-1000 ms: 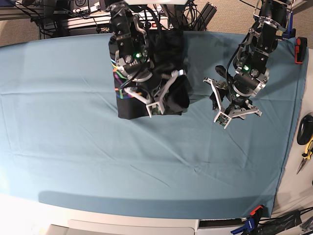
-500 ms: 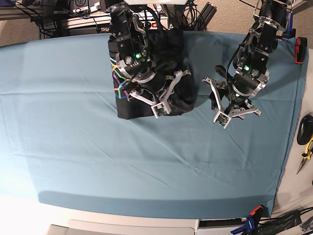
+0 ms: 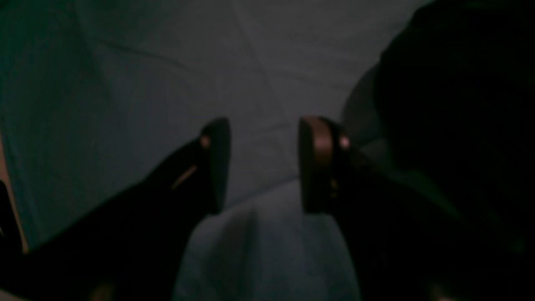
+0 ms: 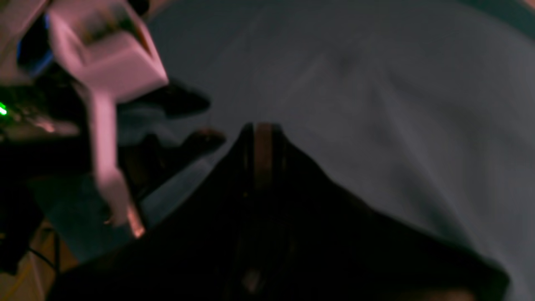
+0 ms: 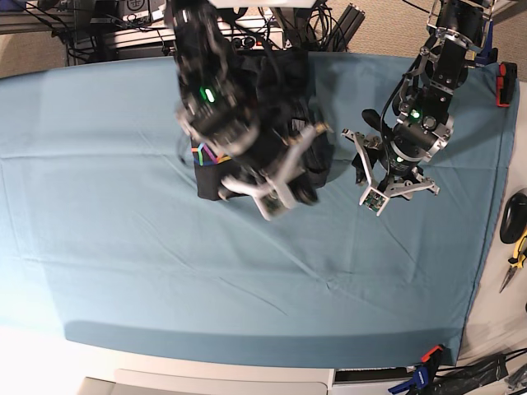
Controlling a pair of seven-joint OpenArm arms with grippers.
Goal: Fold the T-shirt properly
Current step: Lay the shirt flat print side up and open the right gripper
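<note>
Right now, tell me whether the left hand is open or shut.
Open. The left hand shows a clear gap between its fingers, with only teal cloth visible between them.

I see wide bare cloth [image 5: 165, 280] across near half and far left: free passage. Shirt [image 5: 284, 99] and right arm [image 5: 226, 115] crowd rear centre. Tools [image 5: 516, 247] line right edge.

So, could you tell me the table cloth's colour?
Teal; the cloth shows best in the base view.

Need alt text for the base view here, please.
Overhead: the right gripper, shut, hangs above a folded black T-shirt on a teal table cloth; the left gripper stands open beside it, holding nothing.
</note>
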